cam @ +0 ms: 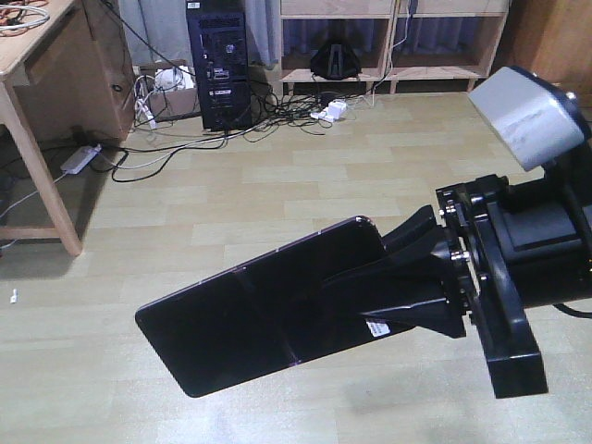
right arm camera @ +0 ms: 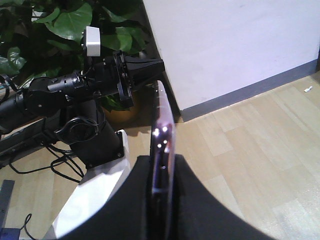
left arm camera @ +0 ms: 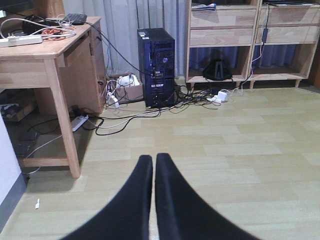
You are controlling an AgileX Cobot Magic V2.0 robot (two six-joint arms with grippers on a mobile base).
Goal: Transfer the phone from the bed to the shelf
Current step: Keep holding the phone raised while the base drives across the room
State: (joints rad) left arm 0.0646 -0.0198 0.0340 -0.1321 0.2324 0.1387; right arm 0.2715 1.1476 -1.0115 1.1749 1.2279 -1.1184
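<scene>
The phone point(cam: 240, 314), a glossy black slab with a crease across its middle, hangs tilted above the wood floor. My right gripper point(cam: 370, 277) is shut on its right end, near a small white sticker. In the right wrist view the phone's pinkish rim point(right arm camera: 162, 130) stands edge-on between the fingers of the right gripper point(right arm camera: 161, 160). My left gripper point(left arm camera: 153, 159) is shut with nothing in it and points along the floor. The pale wooden shelving unit point(cam: 388, 55) stands against the far wall, and the left wrist view shows that shelving unit point(left arm camera: 225, 37) too. The bed is out of view.
A wooden desk point(left arm camera: 50, 50) stands at the left, with a black computer tower point(cam: 217, 65) and tangled cables point(cam: 277, 116) beside it. My left arm point(right arm camera: 60, 92) shows before a leafy plant point(right arm camera: 75, 25) and a white wall point(right arm camera: 225, 45).
</scene>
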